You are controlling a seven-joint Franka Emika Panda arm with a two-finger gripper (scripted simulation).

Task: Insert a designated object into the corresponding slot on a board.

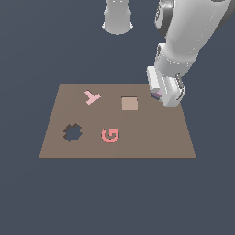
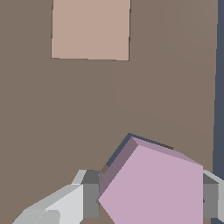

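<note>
1. Brown board [image 1: 151, 137], left to right: dark cross cutout [image 1: 72, 132], pink Y [image 1: 92, 97], pink G [image 1: 110, 136], tan square [image 1: 130, 103]
2. Right of tan square: gripper [image 1: 161, 97] low over board, clamped on lilac pentagon block [image 2: 153, 188], tilted at pentagon slot [image 2: 119, 151]

A flat, uniform dark slate-blue ground [image 1: 114, 197] fills the scene on all sides under even, soft light, with no visible walls or furniture.

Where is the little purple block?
The lilac pentagon block sits between the gripper's fingers, over the board's far corner on the exterior view's right, beside the tan square.
</note>
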